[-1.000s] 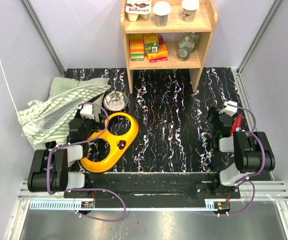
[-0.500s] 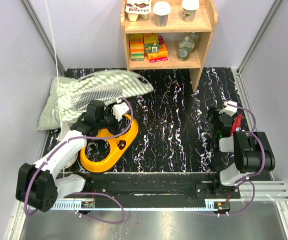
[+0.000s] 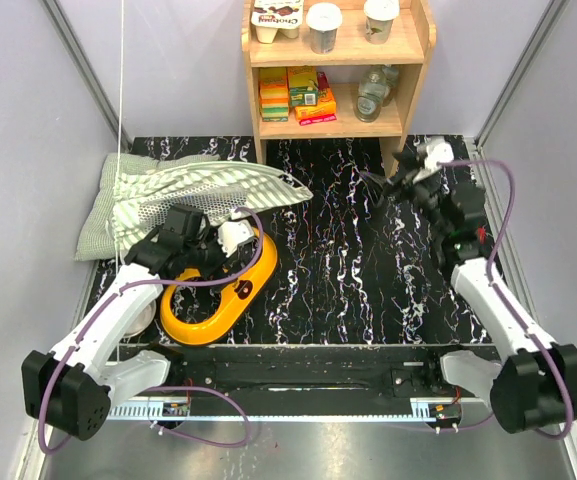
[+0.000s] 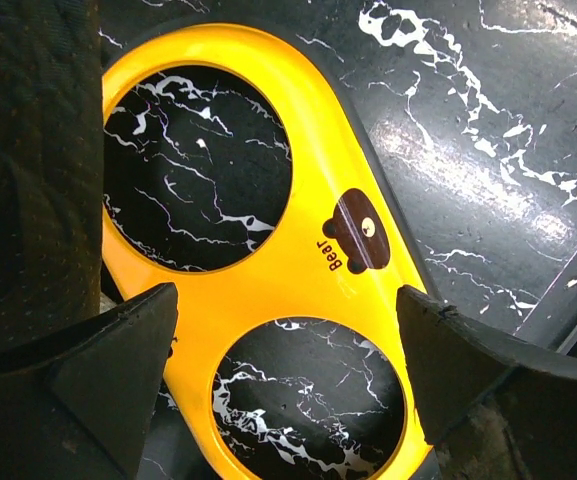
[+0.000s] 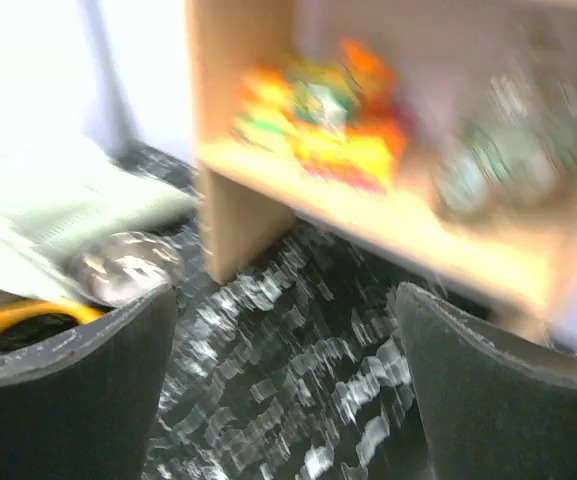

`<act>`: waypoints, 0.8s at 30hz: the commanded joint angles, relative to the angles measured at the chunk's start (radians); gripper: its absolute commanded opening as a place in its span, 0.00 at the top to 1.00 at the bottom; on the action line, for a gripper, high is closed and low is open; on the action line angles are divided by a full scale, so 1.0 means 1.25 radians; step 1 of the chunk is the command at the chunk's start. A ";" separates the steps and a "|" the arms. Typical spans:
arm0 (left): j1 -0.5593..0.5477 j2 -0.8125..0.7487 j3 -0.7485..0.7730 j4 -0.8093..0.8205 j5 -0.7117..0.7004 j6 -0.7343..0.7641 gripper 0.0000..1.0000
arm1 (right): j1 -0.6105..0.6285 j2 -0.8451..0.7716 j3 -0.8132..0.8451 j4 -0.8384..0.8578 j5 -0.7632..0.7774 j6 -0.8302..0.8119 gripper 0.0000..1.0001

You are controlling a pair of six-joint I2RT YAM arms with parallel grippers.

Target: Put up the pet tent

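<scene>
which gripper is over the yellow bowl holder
The left gripper, open above the yellow bowl holder; the right gripper is open far off beside the wooden shelf.

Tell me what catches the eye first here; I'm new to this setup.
A striped green-and-white pet tent lies crumpled at the far left of the table. Just in front of it is a bright yellow bowl holder, with the left hand open above it. A wooden shelf stands at the back, with the right hand open in front of it.
</scene>
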 commanded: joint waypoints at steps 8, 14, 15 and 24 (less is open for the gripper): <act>0.003 -0.020 -0.019 0.010 -0.043 0.034 0.06 | 0.429 0.268 0.796 -0.730 -0.319 -0.292 0.02; 0.002 -0.040 -0.030 0.002 -0.053 0.043 0.06 | 0.517 0.440 1.035 -0.883 -0.284 -0.337 0.05; 0.003 -0.042 -0.033 0.001 -0.053 0.043 0.06 | 0.524 0.456 1.054 -0.896 -0.280 -0.341 0.05; 0.002 -0.051 -0.033 -0.040 -0.047 0.063 0.06 | 0.554 0.531 1.133 -0.907 -0.219 -0.297 0.56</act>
